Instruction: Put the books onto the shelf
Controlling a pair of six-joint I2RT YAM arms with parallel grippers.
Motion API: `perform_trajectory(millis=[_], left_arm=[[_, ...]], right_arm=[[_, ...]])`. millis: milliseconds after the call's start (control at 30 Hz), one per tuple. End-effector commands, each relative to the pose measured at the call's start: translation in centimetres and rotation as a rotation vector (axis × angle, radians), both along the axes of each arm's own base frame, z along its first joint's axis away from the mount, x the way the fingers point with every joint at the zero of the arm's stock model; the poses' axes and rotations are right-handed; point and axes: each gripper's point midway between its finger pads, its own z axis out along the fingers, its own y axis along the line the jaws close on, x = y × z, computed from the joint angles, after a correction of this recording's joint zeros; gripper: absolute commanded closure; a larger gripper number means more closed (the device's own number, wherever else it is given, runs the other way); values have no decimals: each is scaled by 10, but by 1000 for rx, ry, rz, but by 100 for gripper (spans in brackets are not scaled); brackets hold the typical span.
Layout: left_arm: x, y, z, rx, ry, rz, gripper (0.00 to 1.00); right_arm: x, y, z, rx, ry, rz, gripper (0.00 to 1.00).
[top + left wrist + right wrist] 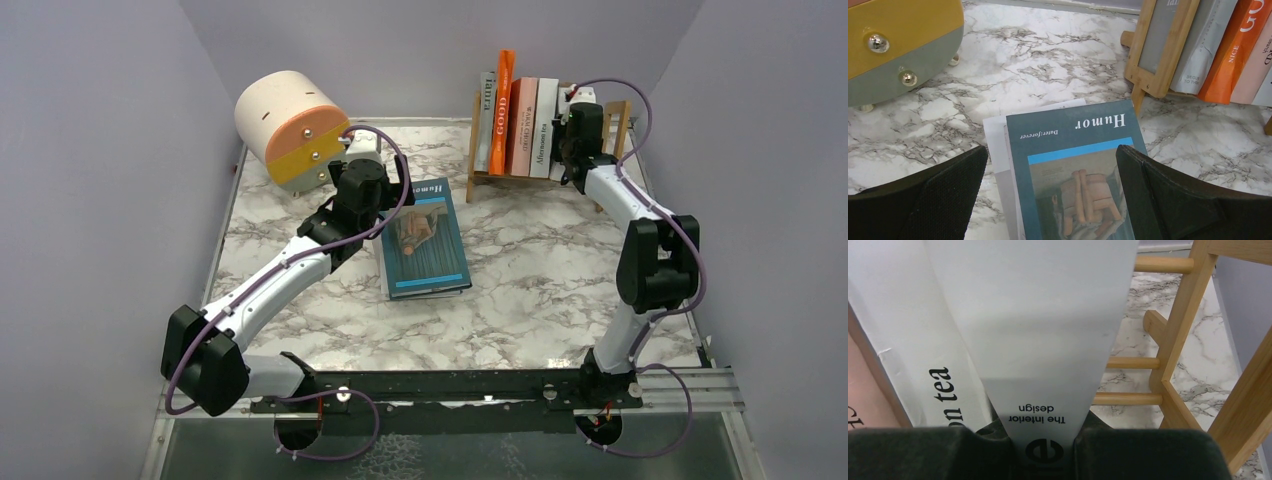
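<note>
Well left of the shelf [474, 150], note the left gripper [1053, 172] spread wide, gripping nothing, poised over the teal Humor book [425, 240], which lies flat atop a white book [995, 145]. At the shelf's right end, find the right gripper [1043, 452] clamped on the white interior-design book [1038, 315], just beside the Afternoon tea book [543, 115]. Looks like mid-placement. Next, probably: seat it upright against its neighbour, release, then go for the teal Humor book.

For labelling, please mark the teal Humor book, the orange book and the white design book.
teal Humor book [1075, 170], left wrist view, front cover
orange book [503, 110], top external view, spine
white design book [1038, 330], right wrist view, spine
</note>
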Motion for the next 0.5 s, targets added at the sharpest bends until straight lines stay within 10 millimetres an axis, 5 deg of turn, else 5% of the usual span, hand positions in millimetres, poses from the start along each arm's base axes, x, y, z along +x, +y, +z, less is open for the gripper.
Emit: perform_trajectory(millis=[0,167,467], left_arm=[[2,-6,4,-6,-9,-24,1],[3,-6,3,-2,-7,-23,1],[5,-8,1,1,0,-26,1]], right_arm=[[17,6,12,18,-56,35,99],[22,6,6,25,-49,43,95],[17,9,15,79,-66,52,58]])
